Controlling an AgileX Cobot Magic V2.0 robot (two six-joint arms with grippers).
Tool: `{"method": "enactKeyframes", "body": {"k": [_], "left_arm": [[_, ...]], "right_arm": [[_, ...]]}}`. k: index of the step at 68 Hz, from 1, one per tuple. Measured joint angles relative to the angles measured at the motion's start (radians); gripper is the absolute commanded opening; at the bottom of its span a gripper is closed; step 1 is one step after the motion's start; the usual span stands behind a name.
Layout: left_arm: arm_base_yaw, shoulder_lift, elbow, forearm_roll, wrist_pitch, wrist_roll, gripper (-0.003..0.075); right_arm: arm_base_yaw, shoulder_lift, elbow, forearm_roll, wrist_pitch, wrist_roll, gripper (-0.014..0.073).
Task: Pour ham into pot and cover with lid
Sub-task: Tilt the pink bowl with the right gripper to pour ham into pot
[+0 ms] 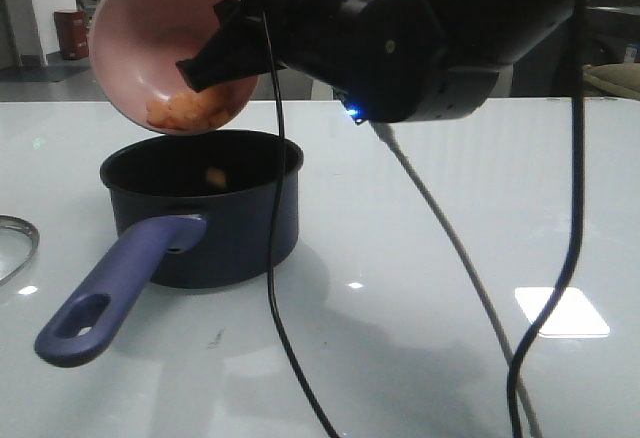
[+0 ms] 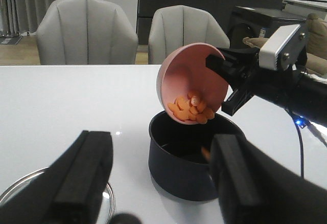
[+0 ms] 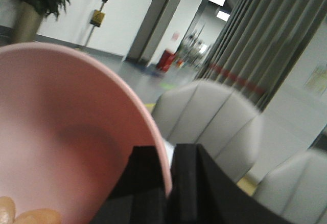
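Observation:
My right gripper [image 1: 215, 43] is shut on the rim of the pink bowl [image 1: 150, 28] and holds it tilted over the pot [image 1: 205, 208]. Orange-pink ham chunks [image 1: 190, 110] lie at the bowl's low edge, and one chunk [image 1: 215, 175] shows inside the pot. The dark navy pot stands on the table, its purple-blue handle [image 1: 115, 288] pointing toward the front left. The left wrist view shows the bowl [image 2: 191, 81], the ham [image 2: 191, 109] and the pot [image 2: 189, 157]. My left gripper [image 2: 161, 183] is open and empty, short of the pot. Only the lid's rim [image 1: 18, 243] shows at the left edge.
White glossy table [image 1: 450, 258]. A black cable [image 1: 275, 258] hangs in front of the pot, and a grey cable [image 1: 450, 248] and another black one [image 1: 570, 258] hang on the right. Grey chairs [image 2: 87, 32] stand beyond the table.

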Motion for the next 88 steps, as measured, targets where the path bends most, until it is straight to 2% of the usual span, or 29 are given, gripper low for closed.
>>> {"method": "enactKeyframes", "body": {"k": [7, 17, 25, 36, 61, 67, 73, 88], "left_arm": [[0.0, 0.0, 0.0, 0.0, 0.0, 0.0, 0.0455], [0.0, 0.0, 0.0, 0.0, 0.0, 0.0, 0.0455], [0.0, 0.0, 0.0, 0.0, 0.0, 0.0, 0.0455], [0.0, 0.0, 0.0, 0.0, 0.0, 0.0, 0.0455], [0.0, 0.0, 0.0, 0.0, 0.0, 0.0, 0.0455], [0.0, 0.0, 0.0, 0.0, 0.0, 0.0, 0.0455], [0.0, 0.0, 0.0, 0.0, 0.0, 0.0, 0.0455], [0.0, 0.0, 0.0, 0.0, 0.0, 0.0, 0.0455]], "right_arm": [[0.011, 0.035, 0.0, 0.0, -0.094, -0.18, 0.0135], [0.017, 0.064, 0.0, -0.001, -0.122, -0.401, 0.0135], [0.017, 0.077, 0.0, -0.001, -0.125, -0.528, 0.0135], [0.017, 0.083, 0.0, -0.001, -0.127, -0.567, 0.0135], [0.017, 0.083, 0.0, -0.001, -0.131, -0.558, 0.0135], [0.017, 0.083, 0.0, -0.001, -0.131, -0.53, 0.0135], [0.017, 0.083, 0.0, 0.001, -0.131, -0.429, 0.0135], [0.017, 0.071, 0.0, 0.075, -0.131, 0.14, 0.0135]]}}
